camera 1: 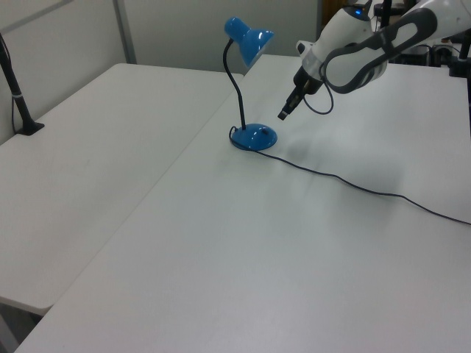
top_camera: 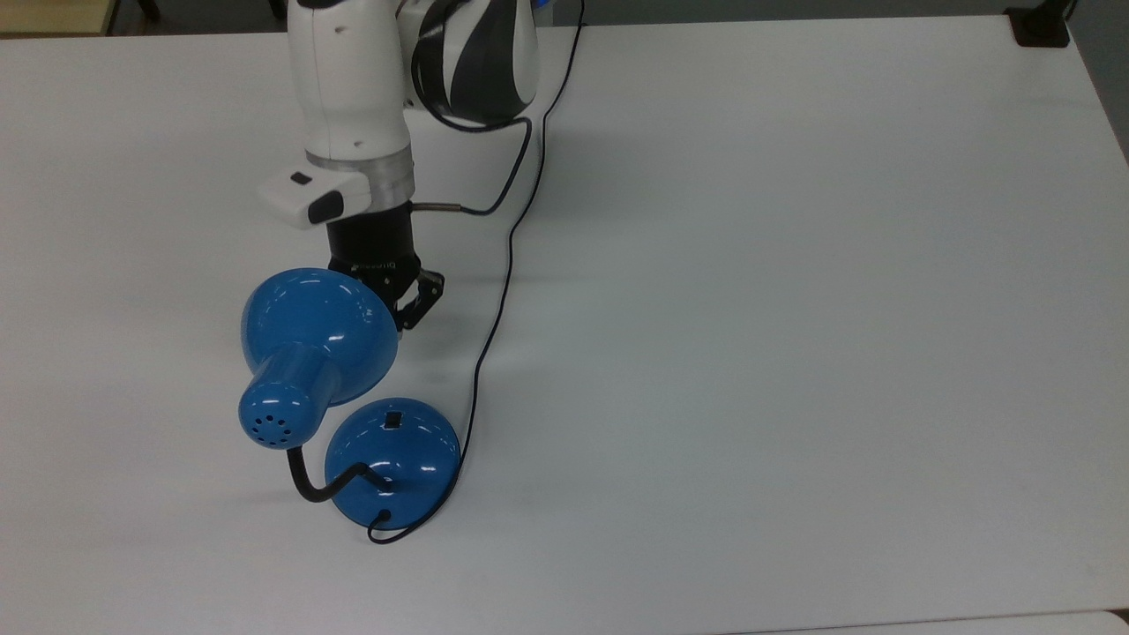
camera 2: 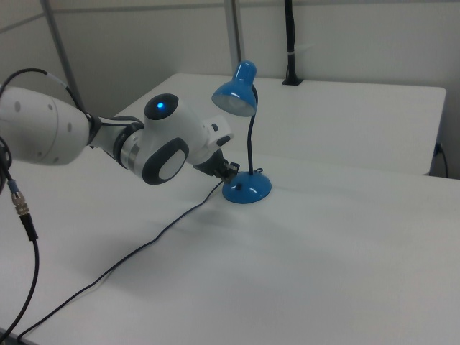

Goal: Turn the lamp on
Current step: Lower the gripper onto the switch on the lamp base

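while gripper (camera 1: 284, 115) hovers near lamp (camera 1: 252, 137) base | fingers together | switch (top_camera: 392, 420) untouched

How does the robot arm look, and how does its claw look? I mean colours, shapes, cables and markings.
The arm has rounded glossy white links with a black-and-white joint, a metal ring at the wrist and a small white box with a dark button. The claw is black, on a black cylinder bearing small lettering. A thin dark cable loops from its side.

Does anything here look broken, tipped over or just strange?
Nothing stands out. The glossy blue desk lamp stands upright on its round base, its thin black cord trails loosely over the white table, and nothing is spilled.
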